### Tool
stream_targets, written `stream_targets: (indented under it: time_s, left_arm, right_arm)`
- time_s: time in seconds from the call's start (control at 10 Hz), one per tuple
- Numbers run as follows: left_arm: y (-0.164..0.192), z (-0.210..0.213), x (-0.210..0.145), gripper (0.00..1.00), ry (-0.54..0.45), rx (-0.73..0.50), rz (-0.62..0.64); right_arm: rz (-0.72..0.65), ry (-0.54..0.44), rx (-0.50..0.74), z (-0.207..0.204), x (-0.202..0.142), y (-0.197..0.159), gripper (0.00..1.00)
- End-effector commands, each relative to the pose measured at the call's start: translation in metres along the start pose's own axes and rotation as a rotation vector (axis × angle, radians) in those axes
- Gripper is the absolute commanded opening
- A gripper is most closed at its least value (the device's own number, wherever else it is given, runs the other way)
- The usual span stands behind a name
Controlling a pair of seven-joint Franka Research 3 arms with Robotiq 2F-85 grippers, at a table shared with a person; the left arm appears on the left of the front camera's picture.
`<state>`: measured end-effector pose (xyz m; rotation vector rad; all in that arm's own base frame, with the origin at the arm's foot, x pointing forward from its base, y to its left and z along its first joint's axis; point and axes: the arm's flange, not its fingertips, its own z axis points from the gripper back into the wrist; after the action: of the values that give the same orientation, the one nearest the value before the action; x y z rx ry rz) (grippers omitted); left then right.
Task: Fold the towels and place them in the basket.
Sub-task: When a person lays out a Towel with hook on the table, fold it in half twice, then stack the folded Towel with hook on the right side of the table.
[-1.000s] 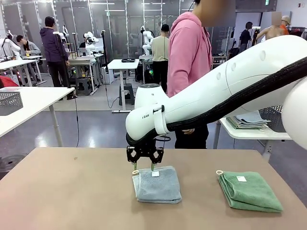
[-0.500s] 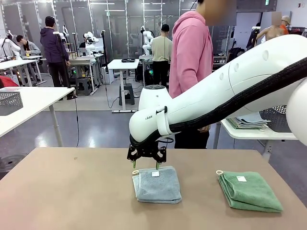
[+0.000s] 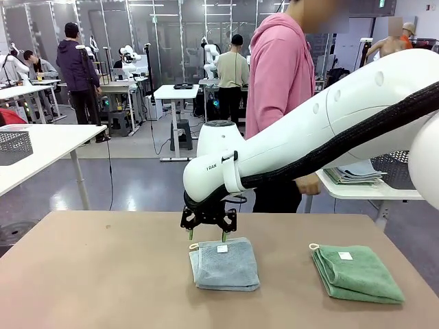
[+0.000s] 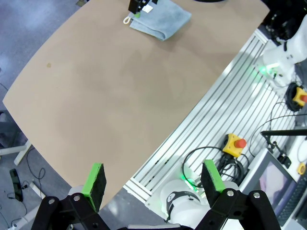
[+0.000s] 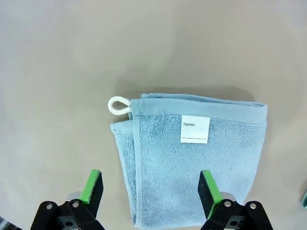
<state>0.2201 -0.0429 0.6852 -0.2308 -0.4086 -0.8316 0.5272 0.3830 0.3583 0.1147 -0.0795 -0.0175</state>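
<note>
A folded pale blue-grey towel (image 3: 224,264) with a white label and loop lies at the table's middle; it also fills the lower half of the right wrist view (image 5: 192,163) and sits far off in the left wrist view (image 4: 162,20). My right gripper (image 3: 206,236) (image 5: 151,189) hangs open just above the towel's far edge, touching nothing. A folded mint green towel (image 3: 357,273) lies to the right. My left gripper (image 4: 153,181) is open high over the table's edge, holding nothing. The basket is on the white table at the far left.
A person in a pink hoodie (image 3: 278,75) stands at the far side, a hand (image 3: 309,184) low by a side table (image 3: 363,192) with stacked towels. The brown table (image 3: 103,274) is bare on the left. A mesh bin (image 3: 15,145) sits on another table.
My right gripper has opened slightly wider above the blue-grey towel's far edge. The person has shifted to the right.
</note>
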Motion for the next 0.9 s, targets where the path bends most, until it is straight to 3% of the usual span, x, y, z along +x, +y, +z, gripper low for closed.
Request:
stream_targets:
  time_s: [0.0, 0.6, 0.8]
  left_arm:
    - [-0.001, -0.001, 0.000, 1.00, 0.001, 0.002, -0.004]
    - [-0.001, -0.001, 0.000, 1.00, 0.001, 0.002, -0.004]
    - [-0.001, -0.001, 0.000, 1.00, 0.001, 0.002, -0.004]
  right_arm:
    - [-0.003, 0.003, -0.002, -0.001, 0.001, 0.001, 1.00]
    - [0.000, 0.001, -0.001, -0.001, 0.000, 0.000, 1.00]
    - [0.042, -0.040, 0.096, 0.050, -0.039, -0.043, 1.00]
